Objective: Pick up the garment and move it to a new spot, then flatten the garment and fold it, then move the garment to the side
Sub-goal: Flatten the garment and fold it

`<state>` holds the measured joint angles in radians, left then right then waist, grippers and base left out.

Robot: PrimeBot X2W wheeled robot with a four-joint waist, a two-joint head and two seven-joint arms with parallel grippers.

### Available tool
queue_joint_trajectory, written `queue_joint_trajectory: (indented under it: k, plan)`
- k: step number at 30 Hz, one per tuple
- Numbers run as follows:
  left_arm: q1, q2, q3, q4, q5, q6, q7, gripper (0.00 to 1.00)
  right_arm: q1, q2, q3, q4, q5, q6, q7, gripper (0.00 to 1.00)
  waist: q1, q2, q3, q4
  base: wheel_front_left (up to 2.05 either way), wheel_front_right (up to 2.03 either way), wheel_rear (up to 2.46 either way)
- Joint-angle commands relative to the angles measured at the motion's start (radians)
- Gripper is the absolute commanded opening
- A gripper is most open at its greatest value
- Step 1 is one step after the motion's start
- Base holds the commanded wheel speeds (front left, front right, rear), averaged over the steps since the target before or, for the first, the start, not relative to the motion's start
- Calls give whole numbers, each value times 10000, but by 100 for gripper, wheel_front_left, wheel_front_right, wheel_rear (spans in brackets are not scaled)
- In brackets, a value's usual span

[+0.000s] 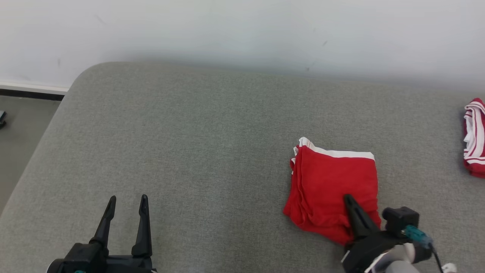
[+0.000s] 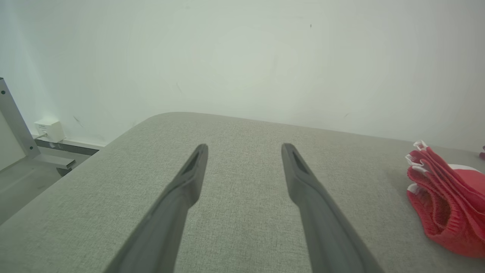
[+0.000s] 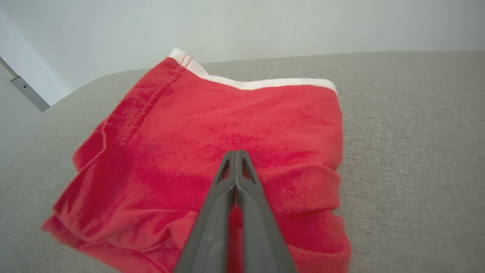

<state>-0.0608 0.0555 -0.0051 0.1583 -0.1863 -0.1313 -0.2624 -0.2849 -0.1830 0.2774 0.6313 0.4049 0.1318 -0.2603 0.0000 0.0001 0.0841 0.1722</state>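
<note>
Red white-trimmed cloth garment (image 1: 333,178) lies folded on the grey padded counter (image 1: 189,151) — clenched right hand (image 1: 348,198) atop it — sliding it aside seems next.

Dark tapered jaws, teal plug (image 1: 416,234) + black cable (image 1: 437,259) (R side)

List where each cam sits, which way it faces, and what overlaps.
Head view: on the head, looking forward and down at the grey cushion and wall; left gripper lower left, right gripper lower right over the folded red garment.
Left wrist view: on the left wrist, looking along its open fingers across the cushion to the wall.
Right wrist view: on the right wrist, looking along its shut fingers onto the garment.
Shared: all three show the garment and cushion.
</note>
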Motion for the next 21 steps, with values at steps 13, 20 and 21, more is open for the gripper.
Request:
queue_joint_trajectory:
  k: [13, 20, 21]
  plan:
    - [-151, -36, -34, 40, -113, 15, -30, 100, -51, 1173, 1768, -498, -206, -29, -52, 0, 0, -1, 187, 420, 0, 0, 0]
    - [-112, -30, -61, 89, -46, 15, -30, 100, -120, 1209, 1403, -1452, -244, -29, -51, 0, 0, -1, 32, 75, 0, 0, 0]
    - [-97, -24, -52, 89, -37, 15, -29, 100, -80, 1153, 1290, -1702, -281, -29, -53, 0, 0, -1, 5, -9, 0, 0, 0]
